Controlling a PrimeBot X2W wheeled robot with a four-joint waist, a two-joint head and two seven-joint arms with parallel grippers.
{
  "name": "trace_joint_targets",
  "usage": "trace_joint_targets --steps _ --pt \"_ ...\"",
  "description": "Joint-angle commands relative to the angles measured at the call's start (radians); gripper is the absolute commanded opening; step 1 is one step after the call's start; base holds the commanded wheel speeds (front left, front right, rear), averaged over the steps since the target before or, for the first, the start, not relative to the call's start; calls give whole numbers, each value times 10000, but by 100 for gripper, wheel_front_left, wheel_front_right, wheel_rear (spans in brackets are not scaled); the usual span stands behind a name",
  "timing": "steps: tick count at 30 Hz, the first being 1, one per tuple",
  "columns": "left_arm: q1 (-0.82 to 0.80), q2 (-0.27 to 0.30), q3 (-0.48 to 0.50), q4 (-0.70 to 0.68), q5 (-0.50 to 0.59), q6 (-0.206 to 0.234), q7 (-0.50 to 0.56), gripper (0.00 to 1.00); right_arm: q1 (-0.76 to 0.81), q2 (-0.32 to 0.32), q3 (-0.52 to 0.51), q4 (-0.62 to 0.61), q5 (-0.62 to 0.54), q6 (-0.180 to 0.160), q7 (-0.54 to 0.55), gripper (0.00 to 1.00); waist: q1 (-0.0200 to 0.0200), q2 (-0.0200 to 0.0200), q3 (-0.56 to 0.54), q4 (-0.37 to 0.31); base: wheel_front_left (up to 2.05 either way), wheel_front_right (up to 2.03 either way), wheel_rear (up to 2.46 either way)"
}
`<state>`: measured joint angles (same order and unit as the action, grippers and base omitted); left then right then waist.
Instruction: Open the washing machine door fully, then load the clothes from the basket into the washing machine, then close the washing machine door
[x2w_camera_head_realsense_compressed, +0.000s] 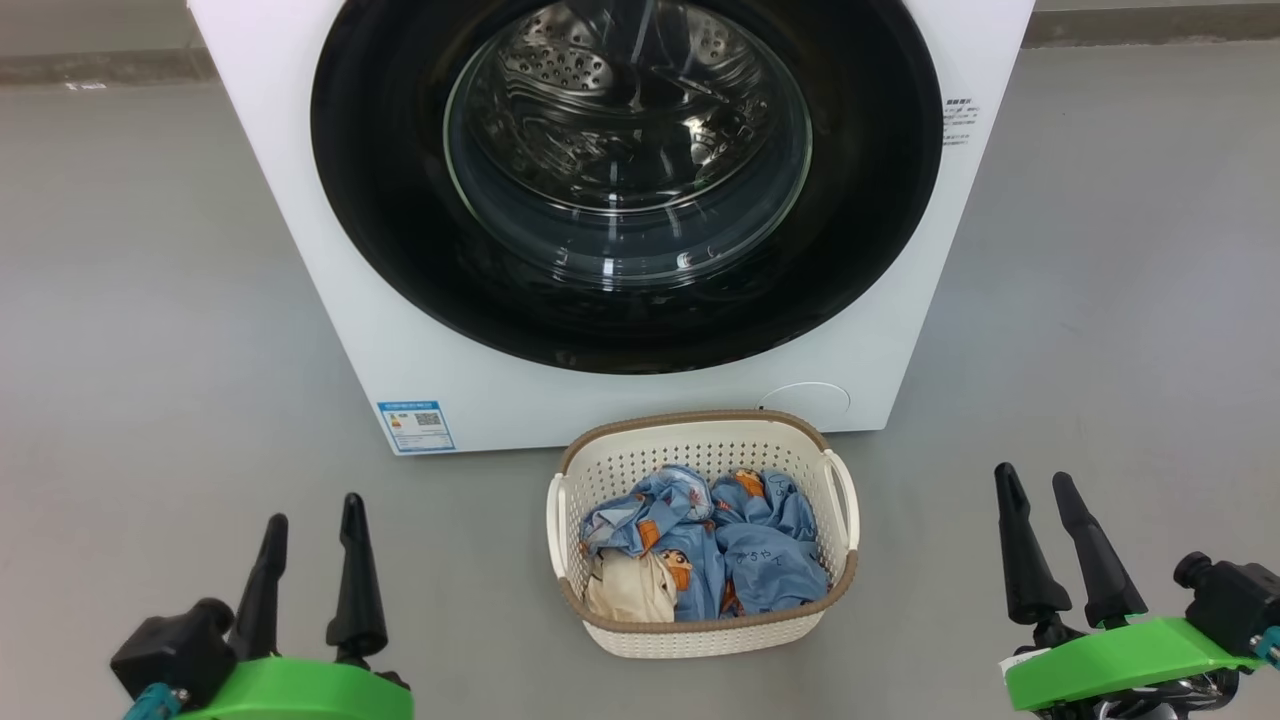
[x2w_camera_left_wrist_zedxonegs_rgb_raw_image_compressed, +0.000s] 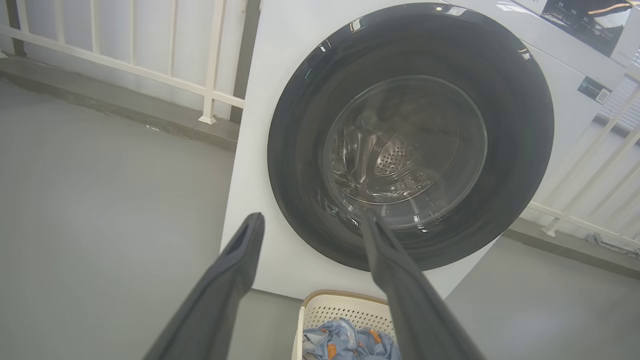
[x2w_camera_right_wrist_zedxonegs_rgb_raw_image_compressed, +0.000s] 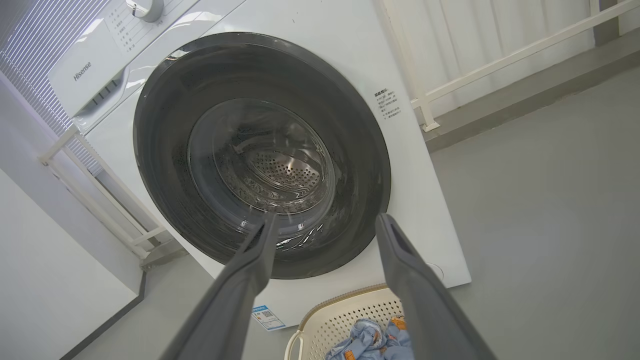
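Note:
The white washing machine (x2w_camera_head_realsense_compressed: 330, 250) stands ahead, and its round black-rimmed door (x2w_camera_head_realsense_compressed: 400, 230) with the glass bowl lies flat against the front, closed. On the floor in front of it sits the cream basket (x2w_camera_head_realsense_compressed: 700, 445), holding light-blue printed clothes (x2w_camera_head_realsense_compressed: 760, 545) and a cream cloth piece (x2w_camera_head_realsense_compressed: 630, 590). My left gripper (x2w_camera_head_realsense_compressed: 310, 515) hovers open at the lower left, left of the basket. At the lower right my right gripper (x2w_camera_head_realsense_compressed: 1035, 485) is open too, empty. The left wrist view shows the door (x2w_camera_left_wrist_zedxonegs_rgb_raw_image_compressed: 295, 150) and the basket (x2w_camera_left_wrist_zedxonegs_rgb_raw_image_compressed: 325, 310); so does the right wrist view, with the door (x2w_camera_right_wrist_zedxonegs_rgb_raw_image_compressed: 160, 130) and the basket (x2w_camera_right_wrist_zedxonegs_rgb_raw_image_compressed: 340, 312).
Grey floor (x2w_camera_head_realsense_compressed: 150, 330) spreads on both sides of the machine. A white railing (x2w_camera_left_wrist_zedxonegs_rgb_raw_image_compressed: 150, 70) on a low kerb runs behind the washer. A blue label sticker (x2w_camera_head_realsense_compressed: 415, 425) marks the machine's lower left front. A white wall (x2w_camera_right_wrist_zedxonegs_rgb_raw_image_compressed: 45, 260) stands off to one side.

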<state>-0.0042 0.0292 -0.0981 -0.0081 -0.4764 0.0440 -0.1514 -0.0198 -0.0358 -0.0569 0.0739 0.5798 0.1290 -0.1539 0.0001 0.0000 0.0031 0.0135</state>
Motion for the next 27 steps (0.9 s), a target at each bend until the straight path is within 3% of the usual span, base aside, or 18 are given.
trace_joint_targets --steps 1,14,27 --pt "-222 153 154 -247 523 129 -192 100 -332 -116 257 -375 -626 13 -164 100 -1 0 0 12 0 0 0" --pt "-215 378 -397 -193 2637 781 -570 100 -234 -128 387 -356 -2933 15 -543 100 -1 0 -22 37 0 0 0" --pt "-178 287 -534 483 3155 796 -919 100 -213 -139 353 53 -3987 17 -893 100 -1 0 -54 24 0 0 0"
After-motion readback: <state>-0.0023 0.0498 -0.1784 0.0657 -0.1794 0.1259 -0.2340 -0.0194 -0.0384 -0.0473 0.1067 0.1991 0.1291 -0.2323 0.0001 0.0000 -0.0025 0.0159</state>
